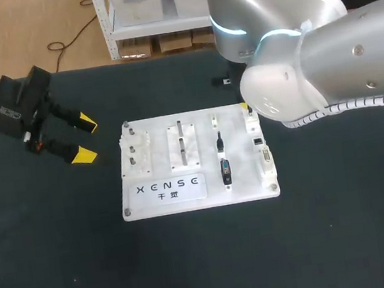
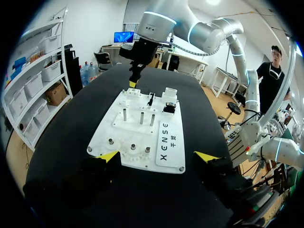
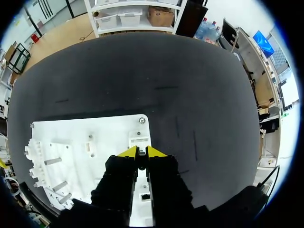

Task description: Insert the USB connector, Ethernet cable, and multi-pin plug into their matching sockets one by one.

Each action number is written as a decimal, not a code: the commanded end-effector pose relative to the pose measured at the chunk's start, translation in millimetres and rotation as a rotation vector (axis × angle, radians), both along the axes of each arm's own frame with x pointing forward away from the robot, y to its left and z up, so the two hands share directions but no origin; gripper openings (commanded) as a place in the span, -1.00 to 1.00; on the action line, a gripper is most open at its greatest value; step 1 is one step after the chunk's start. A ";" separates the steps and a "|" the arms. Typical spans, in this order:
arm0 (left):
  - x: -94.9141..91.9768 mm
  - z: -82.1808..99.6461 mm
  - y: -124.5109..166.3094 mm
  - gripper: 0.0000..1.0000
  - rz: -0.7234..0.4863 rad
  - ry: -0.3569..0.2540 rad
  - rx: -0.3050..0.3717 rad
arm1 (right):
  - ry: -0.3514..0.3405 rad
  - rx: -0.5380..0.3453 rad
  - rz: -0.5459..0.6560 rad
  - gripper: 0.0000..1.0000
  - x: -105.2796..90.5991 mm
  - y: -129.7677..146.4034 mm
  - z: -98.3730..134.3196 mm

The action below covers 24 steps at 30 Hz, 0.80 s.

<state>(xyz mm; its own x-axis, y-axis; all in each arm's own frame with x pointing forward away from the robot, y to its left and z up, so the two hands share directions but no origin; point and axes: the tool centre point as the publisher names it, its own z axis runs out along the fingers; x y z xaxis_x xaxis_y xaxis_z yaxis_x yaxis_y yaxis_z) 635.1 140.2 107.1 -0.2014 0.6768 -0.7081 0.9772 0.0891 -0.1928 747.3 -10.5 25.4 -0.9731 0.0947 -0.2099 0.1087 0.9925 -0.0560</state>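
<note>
A white board [image 1: 238, 144] lies mid-table. In its holders stand a black plug [image 1: 219, 140] and a dark multi-pin plug [image 1: 225, 171]. The sockets [image 1: 261, 150] line the board's right edge. My right arm's own bulk hides its gripper in the head view. In the right wrist view the right gripper [image 3: 142, 152] stands over the board's [image 3: 109, 137] far right corner, shut on a small dark connector [image 3: 141, 160], just short of a white socket block [image 3: 139, 140]. My left gripper [image 1: 85, 139] hovers open left of the board, holding nothing. From the left wrist, the right gripper [image 2: 133, 81] points down at the board's [image 2: 137, 130] far end.
Short and tall metal pegs [image 1: 132, 149] fill the board's left half. Nothing lies on the black tabletop behind the board. Open tabletop stretches in front of the board and to its left.
</note>
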 end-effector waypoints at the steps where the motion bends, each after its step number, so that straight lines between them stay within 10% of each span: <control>1: 0.3 -0.8 0.3 1.00 -0.001 -0.002 -0.002 | 0.000 -0.002 0.000 -1.00 1.4 -2.5 -3.8; 24: 0.3 -0.8 0.3 1.00 -0.001 -0.002 -0.002 | 0.048 -0.013 -0.040 -1.00 1.8 -6.8 -29.0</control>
